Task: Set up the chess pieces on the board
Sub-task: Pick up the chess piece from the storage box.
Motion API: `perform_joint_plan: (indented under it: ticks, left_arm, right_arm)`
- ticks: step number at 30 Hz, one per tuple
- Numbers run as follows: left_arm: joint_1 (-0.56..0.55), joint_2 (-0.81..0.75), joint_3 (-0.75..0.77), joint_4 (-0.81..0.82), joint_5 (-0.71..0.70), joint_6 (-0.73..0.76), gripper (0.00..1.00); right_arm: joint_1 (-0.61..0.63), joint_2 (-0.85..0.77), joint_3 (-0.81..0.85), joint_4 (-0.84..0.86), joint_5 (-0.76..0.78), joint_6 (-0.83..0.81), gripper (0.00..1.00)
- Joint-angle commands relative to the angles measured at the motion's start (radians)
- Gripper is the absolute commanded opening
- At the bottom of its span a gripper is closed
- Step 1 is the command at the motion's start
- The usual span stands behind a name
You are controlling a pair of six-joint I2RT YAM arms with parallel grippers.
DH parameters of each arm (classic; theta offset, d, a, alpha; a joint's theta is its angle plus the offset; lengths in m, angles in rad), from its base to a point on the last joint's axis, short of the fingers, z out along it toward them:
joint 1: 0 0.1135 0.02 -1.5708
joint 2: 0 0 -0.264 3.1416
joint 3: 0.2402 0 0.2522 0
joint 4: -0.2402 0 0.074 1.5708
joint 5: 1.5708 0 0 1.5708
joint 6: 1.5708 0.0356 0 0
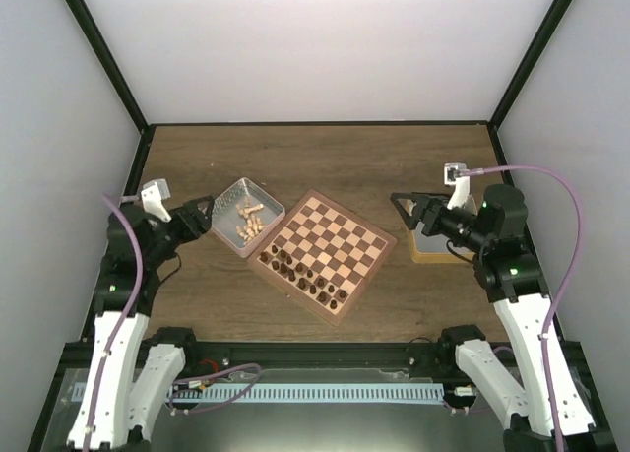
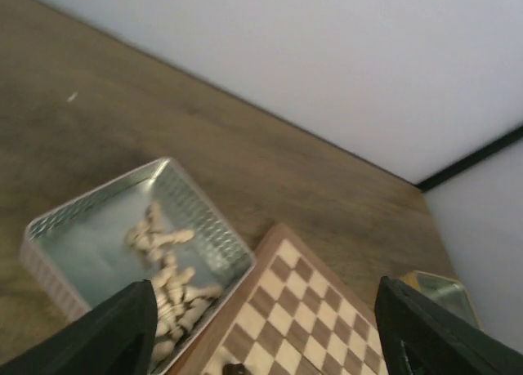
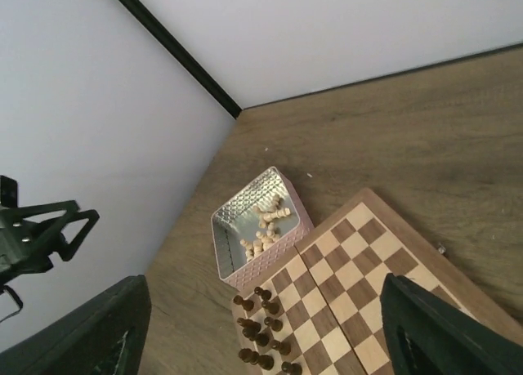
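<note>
**Two robot arms poised either side of a chessboard, light pieces in a tray**

A wooden board [image 1: 323, 255] lies turned cornerwise in the middle of a brown wood-grain counter [image 1: 315, 157]. Dark pieces [image 1: 300, 273] stand in two rows along its near-left edge.

Just beside the board's far-left edge sits a metal tray [image 1: 228, 242]. The light chess pieces [image 1: 249, 221] lie jumbled in a heap inside it.

The left end effector [image 1: 204, 216] hangs at the tray's left side, its fingers spread apart and gripping nothing. The right end effector [image 1: 402, 214] hangs to the right of the board, spread wide and also gripping nothing. It is above a second tray [image 1: 438, 252], which that arm partly hides.

Plain white walls [image 1: 315, 48] enclose the counter on three sides, with black frame posts [image 1: 103, 53] in the corners. Bare wood runs from the board and trays to the far wall. The board's far squares lie open between the two arms.
</note>
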Motion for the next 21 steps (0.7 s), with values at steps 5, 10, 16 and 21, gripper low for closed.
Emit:
perform_joint_plan:
  ticks: [5,10,16,21]
  left_arm:
    - [-0.001,0.352,0.046,-0.035,-0.159,0.007,0.56]
    - [-0.026,0.563,0.099,0.008,-0.156,0.03,0.44]
    - [-0.059,0.781,0.186,0.019,-0.142,0.084,0.44]
    - [-0.093,0.948,0.298,0.008,-0.192,0.084,0.43]
  right_arm:
    - [-0.016,0.09,-0.068,0.102,0.039,-0.036,0.68]
    - [-0.015,0.144,-0.124,0.198,0.051,-0.049,0.53]
    - [-0.005,0.215,-0.146,0.271,0.055,-0.044,0.51]
    - [0.006,0.253,-0.15,0.304,0.072,-0.032,0.5]
